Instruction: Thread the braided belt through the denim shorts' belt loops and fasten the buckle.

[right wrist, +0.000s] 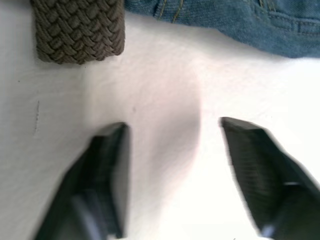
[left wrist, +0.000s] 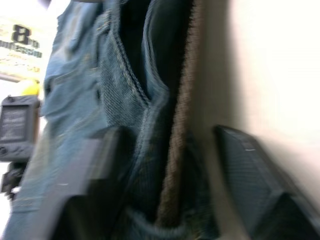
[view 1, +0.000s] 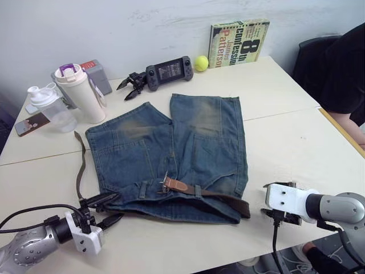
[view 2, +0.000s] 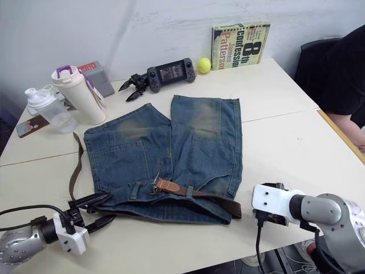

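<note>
Currently: left gripper (left wrist: 165, 165) spread wide astride braided belt (left wrist: 177, 150) and denim shorts (view 1: 171, 154) waistband; right gripper (right wrist: 172, 170) parted, empty. Risk: pinching denim with belt, bunching waistband.

book (view 1: 239, 43) against wall | tennis ball (view 1: 201, 63) | game controller (view 1: 168, 72) | two bottles (view 1: 82, 91) | phone (view 1: 31, 123)

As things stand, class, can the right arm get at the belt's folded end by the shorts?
Probably yes: the right gripper has open jaws, with bare table between it and the braided belt.
</note>
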`<state>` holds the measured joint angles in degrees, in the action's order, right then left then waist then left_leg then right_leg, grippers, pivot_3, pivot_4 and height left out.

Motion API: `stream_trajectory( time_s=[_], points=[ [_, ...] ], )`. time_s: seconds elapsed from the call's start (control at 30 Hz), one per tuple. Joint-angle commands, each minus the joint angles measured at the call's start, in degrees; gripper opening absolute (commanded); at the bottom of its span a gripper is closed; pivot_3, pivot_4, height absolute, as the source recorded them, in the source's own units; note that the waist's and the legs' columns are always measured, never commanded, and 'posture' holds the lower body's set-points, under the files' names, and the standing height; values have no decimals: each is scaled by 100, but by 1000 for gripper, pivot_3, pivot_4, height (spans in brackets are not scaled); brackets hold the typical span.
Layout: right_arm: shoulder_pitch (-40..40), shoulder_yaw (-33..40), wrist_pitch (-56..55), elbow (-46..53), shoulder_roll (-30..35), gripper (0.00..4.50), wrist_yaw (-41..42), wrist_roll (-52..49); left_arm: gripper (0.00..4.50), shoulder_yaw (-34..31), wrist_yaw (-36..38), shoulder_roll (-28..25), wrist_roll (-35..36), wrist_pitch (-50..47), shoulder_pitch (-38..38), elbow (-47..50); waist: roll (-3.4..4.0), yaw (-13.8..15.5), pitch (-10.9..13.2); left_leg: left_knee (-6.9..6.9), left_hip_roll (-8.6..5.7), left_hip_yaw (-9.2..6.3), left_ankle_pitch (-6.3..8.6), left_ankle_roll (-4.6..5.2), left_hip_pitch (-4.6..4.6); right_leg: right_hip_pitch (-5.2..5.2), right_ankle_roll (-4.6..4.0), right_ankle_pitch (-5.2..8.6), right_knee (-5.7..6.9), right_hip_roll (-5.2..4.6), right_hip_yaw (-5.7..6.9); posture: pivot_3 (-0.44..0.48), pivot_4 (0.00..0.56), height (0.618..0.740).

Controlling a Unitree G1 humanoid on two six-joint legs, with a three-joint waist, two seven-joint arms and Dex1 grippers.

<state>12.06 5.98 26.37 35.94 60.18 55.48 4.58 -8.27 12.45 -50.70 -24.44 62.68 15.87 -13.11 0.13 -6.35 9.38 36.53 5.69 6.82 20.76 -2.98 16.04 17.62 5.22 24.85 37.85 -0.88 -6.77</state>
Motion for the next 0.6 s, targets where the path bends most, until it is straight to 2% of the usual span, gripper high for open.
stream_trajectory(
  time_s=[0.03,0.13,0.2,0.33,0.4,0.5,0.6],
  points=[
    [-153,235,-27,145,145,4472,143,-148,4283,245,101,-148,-22,288,457,-367,-5,-1,6,0,0,0,1,-1,0,1,0,0,0,1,0,0,150,739],
    [-478,374,28,50,187,4472,206,-294,4283,460,288,-485,987,566,684,187,-41,-13,39,-3,11,11,8,-14,7,23,-1,0,0,12,-14,0,150,739],
    [-713,413,113,17,216,4472,279,-430,4283,613,464,-801,1746,402,900,733,-84,3,62,7,17,14,6,-18,29,81,-4,-6,9,14,-16,0,150,739],
    [-1327,418,529,53,117,4472,422,-1035,4283,868,1196,-1759,2975,-57,1237,1602,-124,74,79,109,26,-7,17,-15,227,242,2,-12,34,4,21,0,150,739],
    [-1493,378,647,75,103,4472,421,-1199,4283,885,1523,-2096,3494,-325,1358,1895,-117,119,85,162,33,-15,17,-15,298,306,0,-11,81,3,37,0,150,739],
    [-1760,212,863,10,-18,4472,280,-1359,4283,749,1968,-2436,4823,-1420,961,2467,-112,142,102,167,31,-8,17,-14,320,339,-1,-10,113,7,28,0,150,739],
    [-1903,119,1020,7,-177,4472,168,-1525,4283,606,2137,-2492,6451,-3206,294,3120,-122,151,136,192,33,-8,11,-18,315,333,-9,-16,143,24,21,0,150,739]
  ],
)
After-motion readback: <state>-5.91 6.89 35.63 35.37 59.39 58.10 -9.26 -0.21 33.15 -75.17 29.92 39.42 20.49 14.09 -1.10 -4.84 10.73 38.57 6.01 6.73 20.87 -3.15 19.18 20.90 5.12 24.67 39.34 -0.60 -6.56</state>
